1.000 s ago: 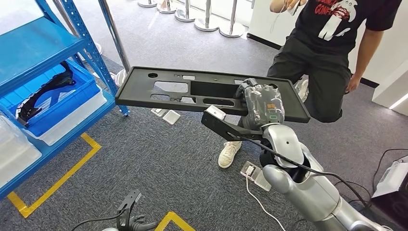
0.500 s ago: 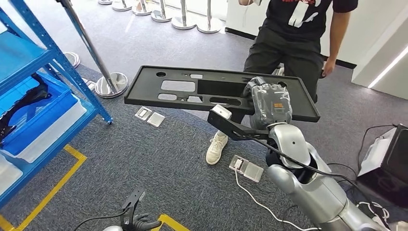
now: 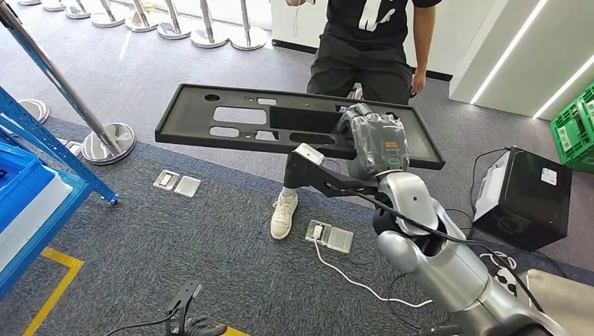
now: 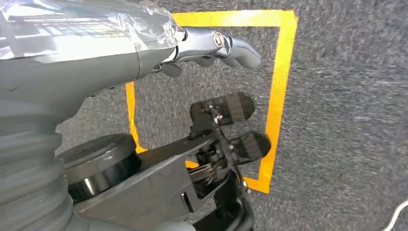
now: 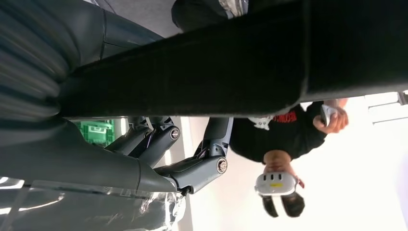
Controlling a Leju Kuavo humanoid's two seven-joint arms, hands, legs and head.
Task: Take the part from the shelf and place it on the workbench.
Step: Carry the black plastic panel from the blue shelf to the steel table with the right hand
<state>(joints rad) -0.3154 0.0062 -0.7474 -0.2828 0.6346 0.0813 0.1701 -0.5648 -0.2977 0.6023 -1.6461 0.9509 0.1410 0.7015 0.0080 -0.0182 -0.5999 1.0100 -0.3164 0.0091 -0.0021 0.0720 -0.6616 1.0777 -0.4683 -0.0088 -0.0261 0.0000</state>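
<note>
Part (image 3: 280,124) still level in right hand (image 3: 375,143) fingers' grip; shelf (image 3: 42,150) now mostly out of frame.

We note the part (image 3: 280,126): long flat black plastic panel with rectangular and oval cutouts and a raised rim, held roughly level above grey carpet, gripped near its right end.

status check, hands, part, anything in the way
Right hand grips the black panel part, held level off the shelf. Left hand hangs over the floor, holding nothing. Person stands close behind the panel; no workbench seen.
</note>
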